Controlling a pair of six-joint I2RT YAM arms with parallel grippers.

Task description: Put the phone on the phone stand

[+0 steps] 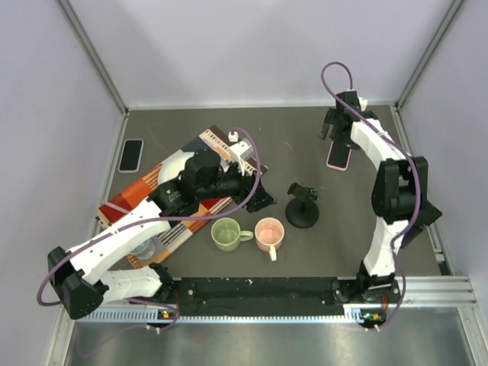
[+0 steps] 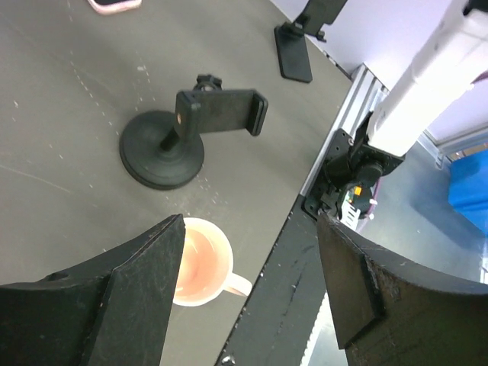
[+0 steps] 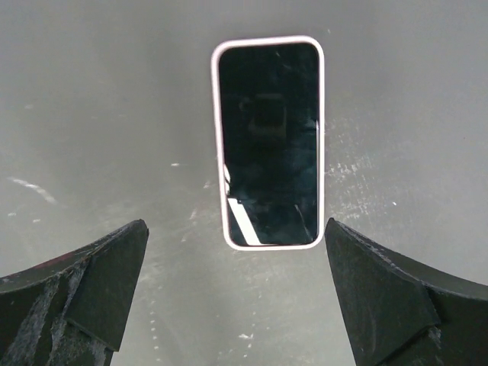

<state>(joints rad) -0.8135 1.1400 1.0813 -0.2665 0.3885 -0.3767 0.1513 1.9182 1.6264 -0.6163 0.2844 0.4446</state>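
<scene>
A pink-cased phone point(image 1: 338, 156) lies flat, screen up, on the dark table at the back right; it fills the middle of the right wrist view point(image 3: 268, 142). My right gripper point(image 1: 333, 130) point(image 3: 238, 293) is open and empty, hovering above the phone's near end, fingers either side of it and apart from it. The black phone stand point(image 1: 302, 207) with a round base and clamp head stands mid-table; it shows in the left wrist view point(image 2: 191, 130). My left gripper point(image 1: 258, 194) point(image 2: 250, 286) is open and empty, left of the stand, above the pink mug.
A green mug point(image 1: 228, 234) and a pink mug point(image 1: 269, 233) point(image 2: 198, 261) stand near the front. A patterned board point(image 1: 145, 194) lies under the left arm. A second, dark phone point(image 1: 131, 155) lies at the far left. Grey walls enclose the table.
</scene>
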